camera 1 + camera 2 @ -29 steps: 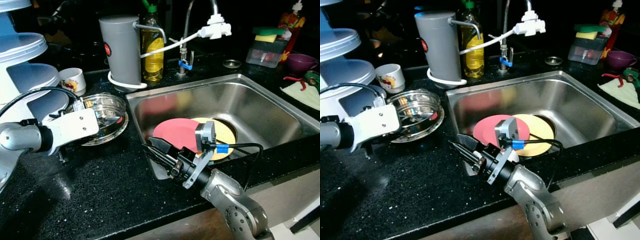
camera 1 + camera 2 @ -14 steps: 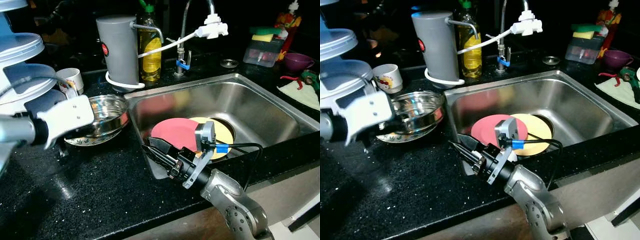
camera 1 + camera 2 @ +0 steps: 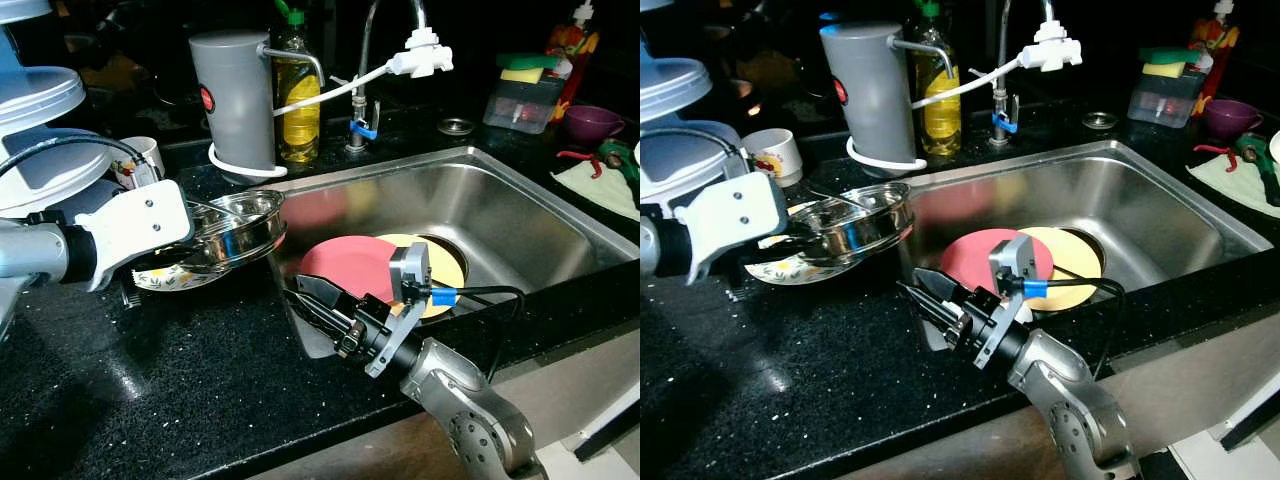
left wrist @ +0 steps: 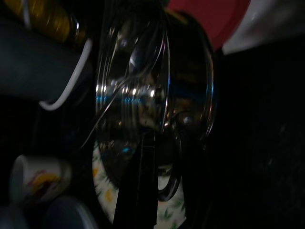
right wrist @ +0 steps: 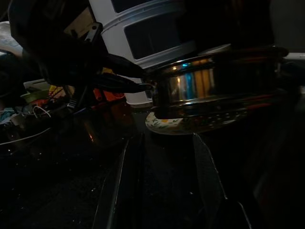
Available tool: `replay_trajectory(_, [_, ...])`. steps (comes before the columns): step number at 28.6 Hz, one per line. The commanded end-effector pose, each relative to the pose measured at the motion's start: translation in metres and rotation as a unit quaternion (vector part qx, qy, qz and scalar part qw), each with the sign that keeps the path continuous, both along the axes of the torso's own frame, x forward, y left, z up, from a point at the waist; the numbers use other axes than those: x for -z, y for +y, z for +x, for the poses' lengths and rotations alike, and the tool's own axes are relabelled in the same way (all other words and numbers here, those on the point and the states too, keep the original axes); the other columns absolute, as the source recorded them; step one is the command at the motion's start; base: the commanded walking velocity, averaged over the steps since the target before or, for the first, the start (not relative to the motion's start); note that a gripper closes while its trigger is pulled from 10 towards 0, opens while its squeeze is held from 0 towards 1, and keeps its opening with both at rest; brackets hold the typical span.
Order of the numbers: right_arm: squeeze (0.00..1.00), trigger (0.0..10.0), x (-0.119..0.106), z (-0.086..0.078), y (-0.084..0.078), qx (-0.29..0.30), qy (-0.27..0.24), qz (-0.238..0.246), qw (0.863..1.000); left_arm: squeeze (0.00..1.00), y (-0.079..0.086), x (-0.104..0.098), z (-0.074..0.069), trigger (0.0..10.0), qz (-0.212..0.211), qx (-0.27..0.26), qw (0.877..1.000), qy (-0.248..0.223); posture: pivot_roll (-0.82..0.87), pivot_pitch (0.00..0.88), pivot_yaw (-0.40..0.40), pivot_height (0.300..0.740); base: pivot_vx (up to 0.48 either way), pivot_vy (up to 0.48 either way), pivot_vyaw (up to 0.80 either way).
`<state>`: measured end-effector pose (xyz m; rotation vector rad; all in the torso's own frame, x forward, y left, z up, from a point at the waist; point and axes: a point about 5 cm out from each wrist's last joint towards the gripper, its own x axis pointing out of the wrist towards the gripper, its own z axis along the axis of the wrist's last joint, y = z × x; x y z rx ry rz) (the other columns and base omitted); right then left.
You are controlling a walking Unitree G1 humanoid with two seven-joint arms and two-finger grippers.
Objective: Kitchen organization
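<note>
Since the earlier frame, the steel bowl [image 3: 235, 225] had been lifted off the flowered plate [image 3: 170, 276] and carried toward the sink [image 3: 520, 200], so its near edge hung at the sink's left rim. One bowl, one flowered plate beneath it on the black counter [image 3: 200, 380], and two flat plates in the sink: a red plate [image 3: 345, 265] overlapping a yellow plate [image 3: 450, 265]. One white cup [image 3: 772, 153] stood behind, one grey canister [image 3: 235, 95], one bottle of yellow liquid [image 3: 300, 105]. The left gripper [image 3: 805, 240] was pinching the bowl's side handle, both fingers outside the bowl, narrowly parted around the metal. The right gripper [image 3: 305, 297] rested low over the counter edge beside the sink, its fingers [image 5: 205, 176] spread apart, holding nothing
</note>
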<state>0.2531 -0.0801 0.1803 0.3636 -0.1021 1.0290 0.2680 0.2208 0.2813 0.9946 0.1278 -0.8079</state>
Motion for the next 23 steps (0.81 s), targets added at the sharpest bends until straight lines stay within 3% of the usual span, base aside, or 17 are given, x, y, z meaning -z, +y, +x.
replay_trajectory(1, [0.0, 10.0, 0.002, 0.001, 0.001, -0.001, 0.01, 0.001, 1.0, 0.0, 0.005, 0.007, -0.002, 0.0, 0.019, -0.018, 0.999, 0.023, -0.03, 0.0, -0.016, 0.74, 0.0, 0.0, 0.0])
replay_trajectory(8, [0.0, 10.0, 0.003, 0.002, 0.002, -0.002, 0.011, 0.002, 1.0, 0.0, 0.023, 0.009, -0.005, 0.0, 0.07, -0.078, 0.994, 0.008, -0.01, 0.0, -0.018, 0.74, 0.0, 0.0, 0.0])
replay_trajectory(17, [0.0, 10.0, 0.003, 0.003, 0.003, -0.005, 0.013, 0.007, 1.0, 0.0, 0.028, 0.002, -0.01, 0.0, 0.089, -0.129, 0.986, -0.047, 0.0, 0.0, -0.015, 0.74, 0.0, 0.0, 0.0])
replay_trajectory(23, [0.0, 10.0, 0.002, 0.003, 0.003, -0.005, 0.014, 0.011, 1.0, 0.0, 0.031, 0.004, -0.015, 0.0, 0.09, -0.142, 0.985, -0.048, 0.01, 0.0, -0.017, 0.74, 0.0, 0.0, 0.0])
